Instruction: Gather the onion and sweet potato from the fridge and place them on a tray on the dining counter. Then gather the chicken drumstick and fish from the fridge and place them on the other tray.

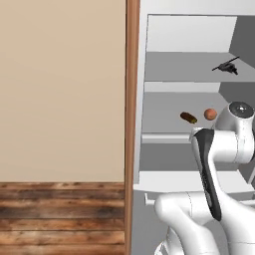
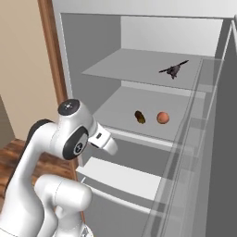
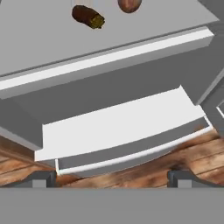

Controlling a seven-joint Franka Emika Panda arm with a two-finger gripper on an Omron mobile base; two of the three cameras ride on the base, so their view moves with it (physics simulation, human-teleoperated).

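Fridge [image 2: 69, 55] open, white inside, grey shelves, wood-brown frame at left. Onion [image 2: 162, 117] and sweet potato [image 2: 139, 116] side by side on middle shelf, apart, potato left of onion. Small dark thing [image 2: 173, 70] on shelf above, toward right. Pincer [image 3: 112, 177] empty, tips wide apart, low before fridge, below the shelf holding both vegetables, over white bottom drawer [image 3: 118, 127] and wood floor [image 1: 60, 219]. Arm bent in front of lower shelves.

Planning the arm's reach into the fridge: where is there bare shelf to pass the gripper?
Middle shelf: bare left of the sweet potato and in front of both it and the onion. The gap between those two is narrow. Top shelf is bare left of the dark item.
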